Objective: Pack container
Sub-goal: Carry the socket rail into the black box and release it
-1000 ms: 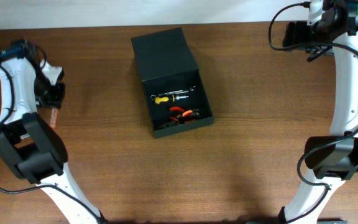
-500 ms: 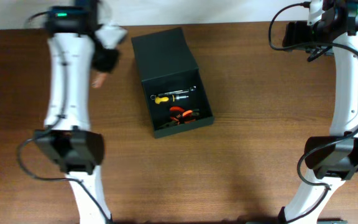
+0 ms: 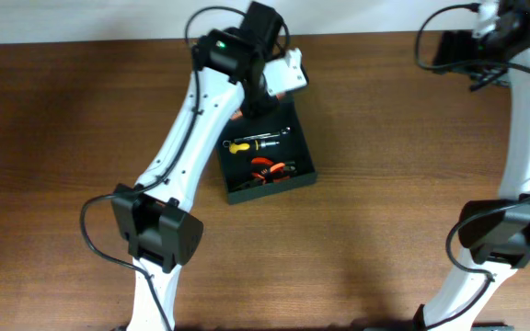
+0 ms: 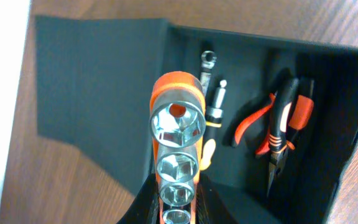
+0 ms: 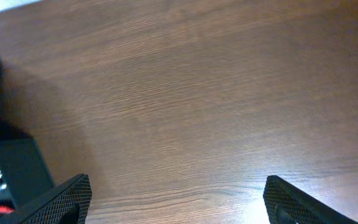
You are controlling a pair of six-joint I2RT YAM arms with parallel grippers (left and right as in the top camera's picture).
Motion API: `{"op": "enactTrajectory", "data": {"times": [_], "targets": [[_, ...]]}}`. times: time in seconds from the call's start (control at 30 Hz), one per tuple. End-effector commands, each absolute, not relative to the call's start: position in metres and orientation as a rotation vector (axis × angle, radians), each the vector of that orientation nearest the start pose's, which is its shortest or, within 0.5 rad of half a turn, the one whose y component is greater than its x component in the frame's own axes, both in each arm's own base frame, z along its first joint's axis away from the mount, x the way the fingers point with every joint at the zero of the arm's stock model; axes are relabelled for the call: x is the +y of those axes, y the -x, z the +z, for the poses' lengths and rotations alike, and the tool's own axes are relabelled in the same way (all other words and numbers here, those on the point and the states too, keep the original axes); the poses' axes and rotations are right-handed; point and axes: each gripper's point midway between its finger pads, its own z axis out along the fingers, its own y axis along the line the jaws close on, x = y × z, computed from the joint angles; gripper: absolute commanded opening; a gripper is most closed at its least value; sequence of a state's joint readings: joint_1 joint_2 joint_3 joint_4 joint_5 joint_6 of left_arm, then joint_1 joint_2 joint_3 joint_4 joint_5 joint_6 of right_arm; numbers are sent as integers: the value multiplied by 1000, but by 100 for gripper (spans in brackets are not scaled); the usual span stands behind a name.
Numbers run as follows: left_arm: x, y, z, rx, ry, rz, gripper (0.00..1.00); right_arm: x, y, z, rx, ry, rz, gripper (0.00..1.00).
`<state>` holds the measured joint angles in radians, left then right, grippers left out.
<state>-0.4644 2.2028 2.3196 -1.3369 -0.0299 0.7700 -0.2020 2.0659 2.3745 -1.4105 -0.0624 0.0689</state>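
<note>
Container (image 3: 300, 156): lid flap open, lying directly below the left gripper (image 4: 173, 202). Inside, ahead of the fingertips and to their right: small wrench (image 4: 207, 61), screwdriver (image 4: 214, 106), orange-handled pliers (image 4: 278, 134). Left gripper pinches an orange socket rail (image 4: 177, 124), held over the box. Right gripper (image 5: 176, 186): jaws spread wide with nothing between them, over the wooden table (image 5: 216, 93); container well off to its left.
</note>
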Motion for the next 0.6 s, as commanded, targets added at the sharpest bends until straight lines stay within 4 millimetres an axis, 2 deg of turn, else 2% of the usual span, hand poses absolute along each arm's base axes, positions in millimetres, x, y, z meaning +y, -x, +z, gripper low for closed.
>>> {"op": "enactTrajectory", "data": {"times": [0.0,0.13,0.3,0.57], "targets": [[-215,-447,150,2277,-1741,113,2,-103,-460,258,2633,-432,100,89],[-211,-450,122,2325,-1768,128,2,-120,-456,259,2615,-487,146,89],[-206,-454,90,2367,-1815,131,2,-131,-452,259,2604,-523,158,88],[-193,-459,49,2445,-1840,146,2,-132,-452,259,2604,-524,158,88]]}}
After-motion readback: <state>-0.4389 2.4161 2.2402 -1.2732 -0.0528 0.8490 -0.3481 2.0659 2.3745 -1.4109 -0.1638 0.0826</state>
